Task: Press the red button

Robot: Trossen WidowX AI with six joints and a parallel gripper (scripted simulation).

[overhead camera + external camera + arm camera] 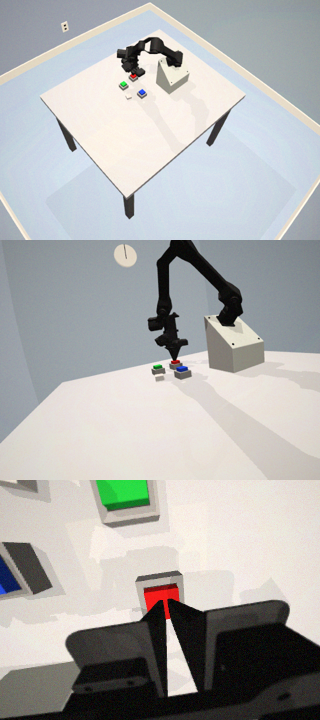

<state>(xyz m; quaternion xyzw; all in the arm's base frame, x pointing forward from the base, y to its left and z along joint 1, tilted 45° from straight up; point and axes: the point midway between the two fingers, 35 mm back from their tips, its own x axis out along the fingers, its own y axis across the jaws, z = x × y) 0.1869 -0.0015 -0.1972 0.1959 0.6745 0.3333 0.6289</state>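
Observation:
The red button (133, 76) (175, 361) (156, 594) sits on its grey base on the white table (129, 134). My gripper (134, 72) (174, 356) (165, 603) is shut and empty, pointing straight down. Its fingertips are directly over the red button, at or just above its top. In the wrist view the closed tips cover the near part of the red cap.
A green button (123, 84) (157, 366) (123, 492) and a blue button (141, 92) (182, 368) (7, 577) stand close by. A small white block (128, 96) (159, 377) lies near them. The arm's slanted grey pedestal (171, 77) (233, 348) stands to the right.

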